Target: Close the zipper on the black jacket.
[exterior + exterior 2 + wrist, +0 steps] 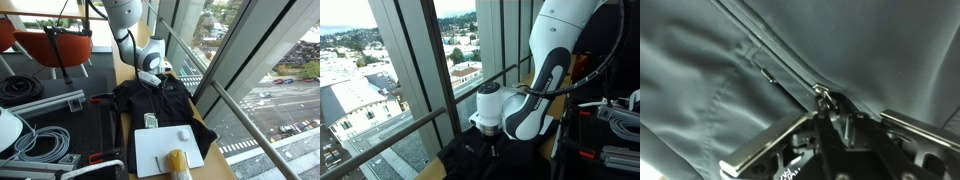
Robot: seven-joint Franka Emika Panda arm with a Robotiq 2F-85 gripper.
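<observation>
Black and rumpled, the black jacket lies beneath the gripper. Its jaws clamp the zipper pull on the jacket's front.

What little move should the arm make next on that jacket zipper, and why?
Probably a short, steady pull of the zipper slider along its track, toward the lower right of the wrist view. The gripper has its tips right at the slider on the black jacket, and the track runs on from there. Whether the grip is firm I cannot tell, so pull gently.
</observation>
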